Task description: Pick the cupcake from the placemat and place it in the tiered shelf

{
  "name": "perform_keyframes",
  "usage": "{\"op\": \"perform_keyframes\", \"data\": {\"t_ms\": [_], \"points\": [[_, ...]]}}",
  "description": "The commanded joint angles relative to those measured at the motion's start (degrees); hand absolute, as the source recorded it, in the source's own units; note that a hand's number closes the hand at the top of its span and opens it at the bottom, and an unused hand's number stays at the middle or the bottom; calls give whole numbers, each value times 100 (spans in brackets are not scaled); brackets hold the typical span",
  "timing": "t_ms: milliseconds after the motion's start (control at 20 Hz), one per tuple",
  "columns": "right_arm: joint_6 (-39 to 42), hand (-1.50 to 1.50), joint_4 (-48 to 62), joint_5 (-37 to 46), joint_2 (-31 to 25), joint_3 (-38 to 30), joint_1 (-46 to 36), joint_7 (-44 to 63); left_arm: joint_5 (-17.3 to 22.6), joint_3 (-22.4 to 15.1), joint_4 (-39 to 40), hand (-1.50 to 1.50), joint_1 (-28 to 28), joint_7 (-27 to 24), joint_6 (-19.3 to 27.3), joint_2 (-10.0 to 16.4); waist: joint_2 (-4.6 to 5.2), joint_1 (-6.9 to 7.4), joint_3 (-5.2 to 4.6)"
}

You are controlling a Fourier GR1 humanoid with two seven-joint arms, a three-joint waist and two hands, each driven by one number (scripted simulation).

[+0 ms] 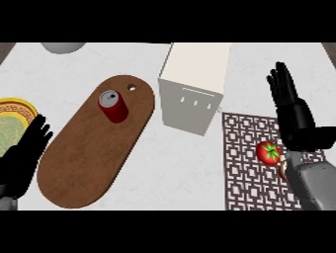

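Note:
The brown lattice placemat point(245, 170) lies at the right of the counter. On it sits a red round item with a green top point(267, 152), just left of my right wrist. A small dark-red piece point(282, 171) peeks out from under my right forearm; most of it is hidden and I cannot tell what it is. My right hand point(296, 116) hovers over the placemat's far right part, open, fingers straight and pointing away, thumb out to the right. The white tiered shelf point(192, 89) stands behind the placemat, to the left. My left hand point(18, 160) rests open at the lower left.
A long brown cutting board point(91, 158) lies left of the shelf with a red can point(113, 105) upright on its far end. A yellow-rimmed plate point(3, 118) sits at the left edge, partly behind my left hand. A grey bowl point(63, 47) stands at the back.

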Motion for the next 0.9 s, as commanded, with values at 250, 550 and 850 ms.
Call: {"op": "perform_keyframes", "data": {"t_ms": [250, 550, 850], "points": [[11, -150, 598, 507, -2243, -1268, 1293, 721, -770, -452, 70, 0, -21, -461, -253, 293, 35, -888, 66], [513, -150, 909, -663, -1943, -2240, 2199, 227, -1057, -943, 660, 0, 55, -984, -459, -109, 3, -495, 82], [1694, -150, 55, -591, -2229, -1893, 2541, -93, -1323, -1128, 1008, 0, -434, -816, -338, -490, 12, -359, 77]]}}
